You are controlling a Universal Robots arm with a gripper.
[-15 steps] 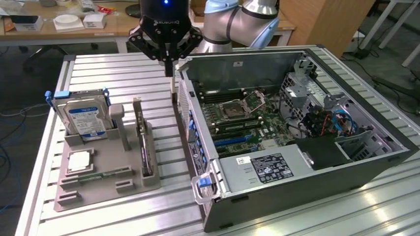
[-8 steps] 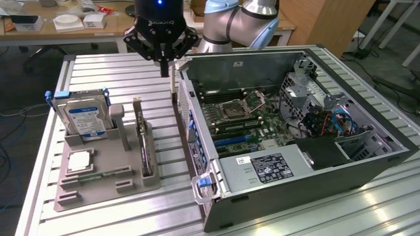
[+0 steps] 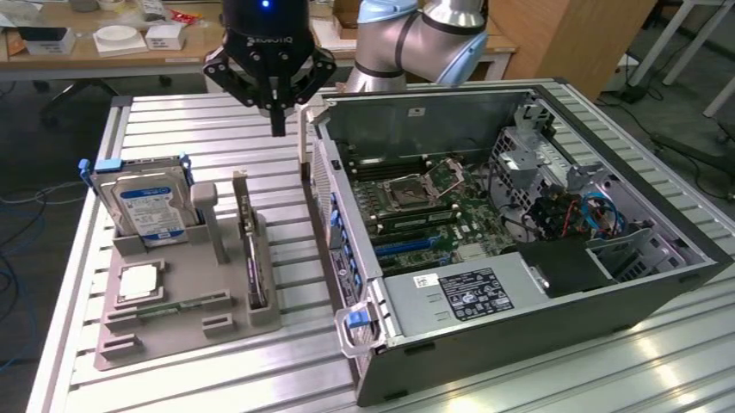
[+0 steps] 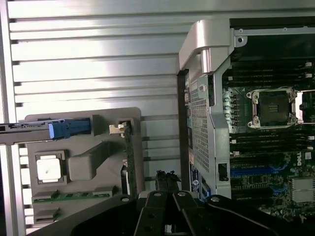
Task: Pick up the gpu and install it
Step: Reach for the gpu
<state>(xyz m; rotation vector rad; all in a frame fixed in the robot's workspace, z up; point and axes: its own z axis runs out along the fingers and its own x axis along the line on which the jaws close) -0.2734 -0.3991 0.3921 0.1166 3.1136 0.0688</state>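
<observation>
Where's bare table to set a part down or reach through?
Free: ribbed aluminium tabletop beyond the grey moulded parts holder, and the near corner before the open black computer case. Tight: the strip between holder and case.

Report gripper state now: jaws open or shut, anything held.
Gripper: jaws shut, holding nothing, above the table. The gpu stands on edge in the grey tray, not gripped.

Looks like a robotics lab to me: robot arm (image 3: pixel 402 43) at a slatted metal workbench (image 3: pixel 195 116), an opened-up computer case (image 3: pixel 552 323) on it, cluttered wooden desks (image 3: pixel 69 60) behind.
</observation>
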